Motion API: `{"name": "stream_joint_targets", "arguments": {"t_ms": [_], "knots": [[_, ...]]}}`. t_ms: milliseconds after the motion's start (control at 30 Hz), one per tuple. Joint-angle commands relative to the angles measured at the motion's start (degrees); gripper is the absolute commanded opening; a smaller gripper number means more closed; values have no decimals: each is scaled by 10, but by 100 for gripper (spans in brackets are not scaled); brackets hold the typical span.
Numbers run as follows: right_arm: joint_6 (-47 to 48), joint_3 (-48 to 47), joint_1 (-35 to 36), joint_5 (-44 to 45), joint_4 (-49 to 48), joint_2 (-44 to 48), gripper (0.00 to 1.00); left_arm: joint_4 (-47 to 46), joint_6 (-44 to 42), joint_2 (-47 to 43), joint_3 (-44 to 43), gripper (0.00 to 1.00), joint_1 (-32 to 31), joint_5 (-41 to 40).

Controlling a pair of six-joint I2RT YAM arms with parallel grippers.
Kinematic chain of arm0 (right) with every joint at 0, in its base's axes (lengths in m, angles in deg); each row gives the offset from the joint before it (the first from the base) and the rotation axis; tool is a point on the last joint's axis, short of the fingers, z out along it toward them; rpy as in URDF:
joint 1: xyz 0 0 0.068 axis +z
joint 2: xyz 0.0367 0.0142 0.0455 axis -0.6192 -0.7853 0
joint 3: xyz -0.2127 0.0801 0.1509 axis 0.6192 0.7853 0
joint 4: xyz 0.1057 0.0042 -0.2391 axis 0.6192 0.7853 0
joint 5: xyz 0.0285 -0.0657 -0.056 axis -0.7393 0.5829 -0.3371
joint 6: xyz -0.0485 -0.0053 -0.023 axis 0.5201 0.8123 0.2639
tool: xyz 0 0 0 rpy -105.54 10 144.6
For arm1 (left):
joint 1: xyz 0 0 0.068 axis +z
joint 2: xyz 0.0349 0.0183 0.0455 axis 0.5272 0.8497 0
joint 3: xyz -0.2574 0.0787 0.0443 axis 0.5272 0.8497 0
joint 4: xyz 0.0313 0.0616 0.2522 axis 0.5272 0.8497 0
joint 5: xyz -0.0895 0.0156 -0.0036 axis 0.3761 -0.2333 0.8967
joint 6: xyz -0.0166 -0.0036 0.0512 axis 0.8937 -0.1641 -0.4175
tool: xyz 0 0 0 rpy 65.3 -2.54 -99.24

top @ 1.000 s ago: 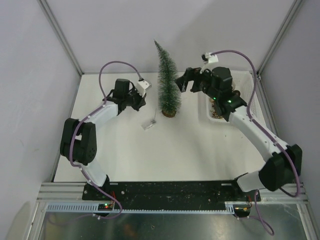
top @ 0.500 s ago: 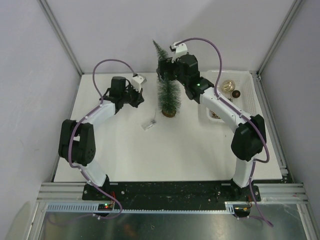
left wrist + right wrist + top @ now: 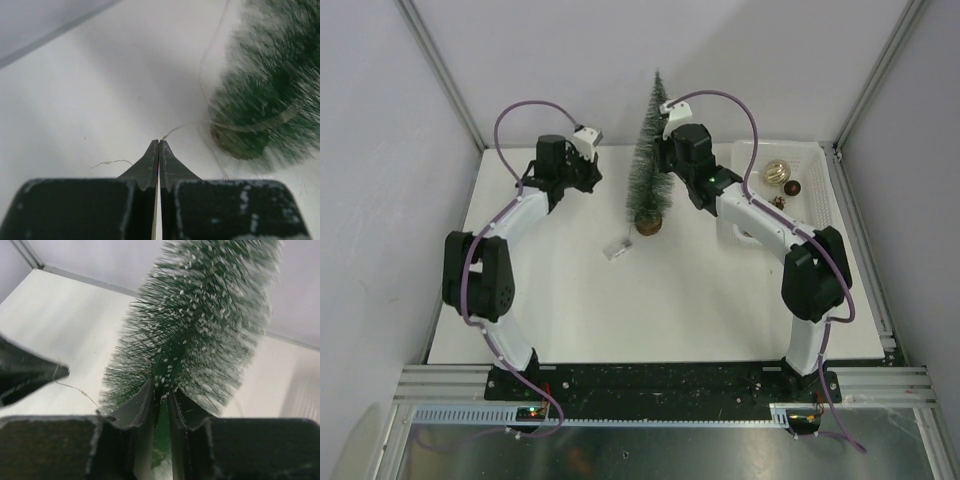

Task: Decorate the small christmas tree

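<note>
Left hand (image 3: 158,150) pinched shut on thin wire (image 3: 186,125) left of small christmas tree (image 3: 648,170), right hand (image 3: 161,390) nipped tight into its blurred frosted bristles, tree standing on bench (image 3: 570,300) between both hands, white tag (image 3: 617,248) near its base, writing unreadable.

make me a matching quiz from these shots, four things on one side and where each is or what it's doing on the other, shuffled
Things:
1 left gripper
2 right gripper
3 gold ball
4 white tag

Places or states:
a in the white basket
b closed on the bristles of the small christmas tree
c flat on the table near the tree's base
d pinching a thin wire

Pairs: 1-d, 2-b, 3-a, 4-c
</note>
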Motion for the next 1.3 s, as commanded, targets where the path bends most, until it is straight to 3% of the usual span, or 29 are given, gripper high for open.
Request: {"name": "stream_joint_targets", "arguments": {"t_ms": [0, 167, 467, 800, 1033, 1267], "knots": [[-20, 54, 3, -15, -39, 60, 17, -23, 62, 59, -90, 0, 3, 2], [-28, 89, 4, -51, -41, 87, 13, -23, 96, 103, -153, 0, -1, 56], [-45, 138, -5, -189, -32, 150, 9, -38, 84, 125, -155, 3, -5, 102], [-115, 179, -18, -300, -52, 186, 9, -86, 150, 196, -258, 9, -48, 196], [-140, 189, -24, -352, -63, 181, 8, -140, 184, 185, -246, 10, -76, 239], [-131, 209, -15, -351, -57, 177, 10, -167, 260, 170, -221, 14, -87, 338]]}}
